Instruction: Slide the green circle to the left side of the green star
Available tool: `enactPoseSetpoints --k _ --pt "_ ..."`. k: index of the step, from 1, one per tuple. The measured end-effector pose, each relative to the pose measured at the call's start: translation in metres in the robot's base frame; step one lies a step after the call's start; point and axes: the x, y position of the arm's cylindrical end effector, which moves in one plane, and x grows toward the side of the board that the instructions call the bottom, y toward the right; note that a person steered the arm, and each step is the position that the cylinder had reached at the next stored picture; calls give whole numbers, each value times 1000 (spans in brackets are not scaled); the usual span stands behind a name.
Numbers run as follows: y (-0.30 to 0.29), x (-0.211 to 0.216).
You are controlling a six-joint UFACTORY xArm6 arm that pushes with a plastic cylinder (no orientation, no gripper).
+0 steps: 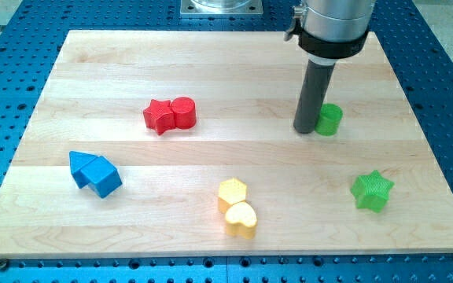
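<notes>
tip placement at green circle

my tip (305, 130) touches the green circle (329, 119) on its left; green star (370, 190) lies below-right. likely light, rigid, free-sliding; push its upper flank.

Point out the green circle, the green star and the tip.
green circle (330, 119): camera view, on its visible side, just to the view's right of the rod.
green star (370, 189): camera view, middle of its top face.
my tip (306, 130): camera view, the rod's lower end, touching or nearly touching the circle.
</notes>
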Motion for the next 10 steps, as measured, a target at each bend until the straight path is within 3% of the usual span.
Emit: enactPoseSetpoints --k 5,7,8,10 --pt "0 -15" --pt "-4 -76" --pt "68 -60" --pt "32 34"
